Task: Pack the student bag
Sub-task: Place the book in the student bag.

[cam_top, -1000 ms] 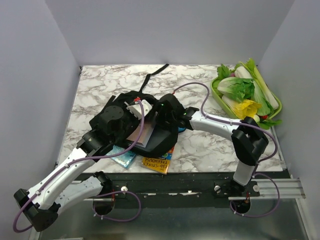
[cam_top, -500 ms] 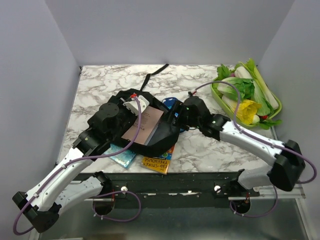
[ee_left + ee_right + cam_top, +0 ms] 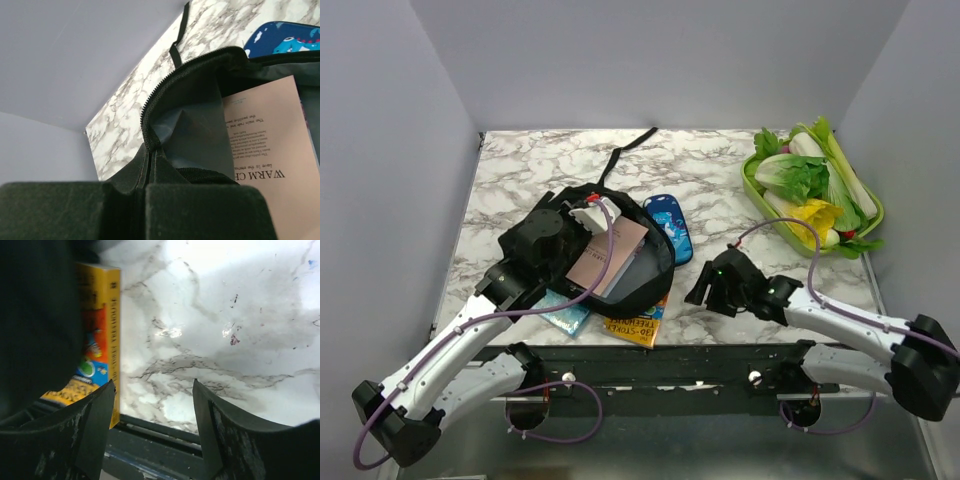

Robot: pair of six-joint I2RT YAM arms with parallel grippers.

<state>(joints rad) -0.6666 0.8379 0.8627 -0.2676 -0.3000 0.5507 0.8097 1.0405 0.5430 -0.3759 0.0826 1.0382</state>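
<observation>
Student bag [image 3: 642, 283] open on table [image 3: 520, 170], pink book [image 3: 607, 255] inside. Left gripper [image 3: 144, 186] pinches bag's zipper rim. Right gripper [image 3: 152, 415] open right of bag, near yellow book [image 3: 97, 335] under bag. Blue pencil case [image 3: 668, 228] beside bag.

The left gripper [image 3: 144, 192] tight on the student bag's [image 3: 190, 125] zippered rim, pink book [image 3: 270, 150] inside, blue pencil case [image 3: 285, 37] beyond.
</observation>
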